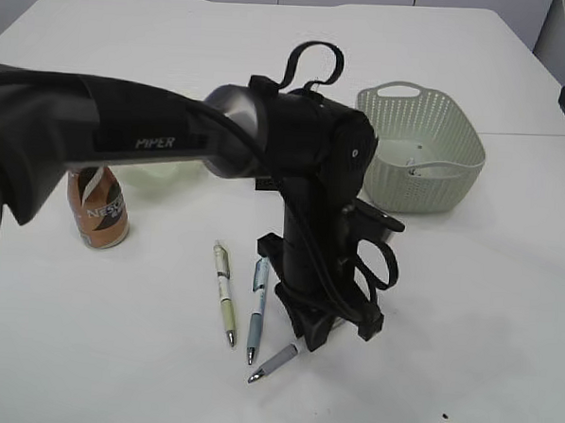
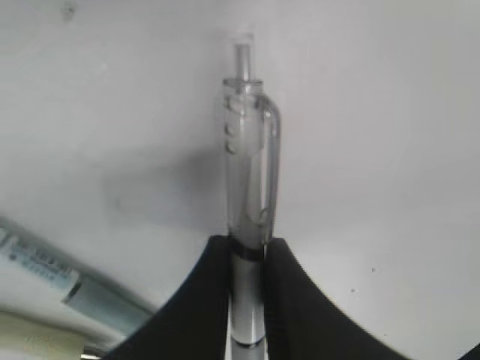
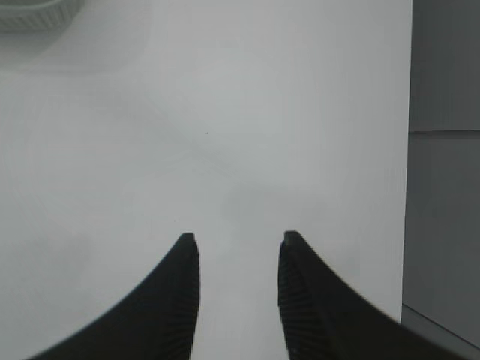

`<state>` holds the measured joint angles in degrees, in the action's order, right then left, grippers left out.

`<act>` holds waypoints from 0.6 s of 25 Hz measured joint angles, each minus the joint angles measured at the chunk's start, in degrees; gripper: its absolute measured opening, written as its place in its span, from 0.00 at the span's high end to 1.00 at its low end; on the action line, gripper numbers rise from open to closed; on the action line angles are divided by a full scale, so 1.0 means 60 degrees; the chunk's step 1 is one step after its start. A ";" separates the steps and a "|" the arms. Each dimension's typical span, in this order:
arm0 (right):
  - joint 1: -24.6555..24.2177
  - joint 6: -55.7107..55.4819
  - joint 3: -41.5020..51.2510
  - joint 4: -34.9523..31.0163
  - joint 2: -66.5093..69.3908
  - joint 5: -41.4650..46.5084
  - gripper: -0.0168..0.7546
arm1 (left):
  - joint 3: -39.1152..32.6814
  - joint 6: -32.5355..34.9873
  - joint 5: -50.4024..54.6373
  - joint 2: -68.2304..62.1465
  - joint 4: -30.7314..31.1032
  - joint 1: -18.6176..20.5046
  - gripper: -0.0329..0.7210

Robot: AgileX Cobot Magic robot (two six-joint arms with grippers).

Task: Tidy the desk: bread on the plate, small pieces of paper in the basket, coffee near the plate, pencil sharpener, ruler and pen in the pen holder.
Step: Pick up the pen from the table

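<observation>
Clear plastic pen [image 2: 251,187] is held just above white table [image 1: 467,306], pinched at lower barrel between left gripper [image 2: 247,259] fingers, clip end pointing away. Light, stiff, smooth; likely slippery, may pivot if held off-centre, so mid-barrel grip looks safest. Two more pens [image 1: 224,294] lie just beside. Right gripper [image 3: 236,259] hangs over bare table, fingers apart, empty. Basket [image 1: 455,183] stands beyond
</observation>
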<state>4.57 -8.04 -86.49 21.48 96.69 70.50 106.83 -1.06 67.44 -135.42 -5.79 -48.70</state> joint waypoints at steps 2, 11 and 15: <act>0.0000 0.0000 0.0000 0.0000 0.0000 0.0000 0.60 | 0.0044 -0.0040 0.0184 0.0141 -0.0069 0.0057 0.87; 0.0000 0.0000 0.0000 0.0000 0.0000 0.0000 0.60 | 0.0065 -0.0425 -0.0022 0.0982 -0.0275 0.0139 0.87; 0.0000 0.0000 0.0000 0.0000 0.0000 0.0000 0.60 | 0.0065 -0.0771 -0.0601 0.1475 0.0032 0.0139 0.87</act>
<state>4.57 -8.04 -86.49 21.48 96.69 70.50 107.23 -5.69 63.83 -126.57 -5.59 -47.87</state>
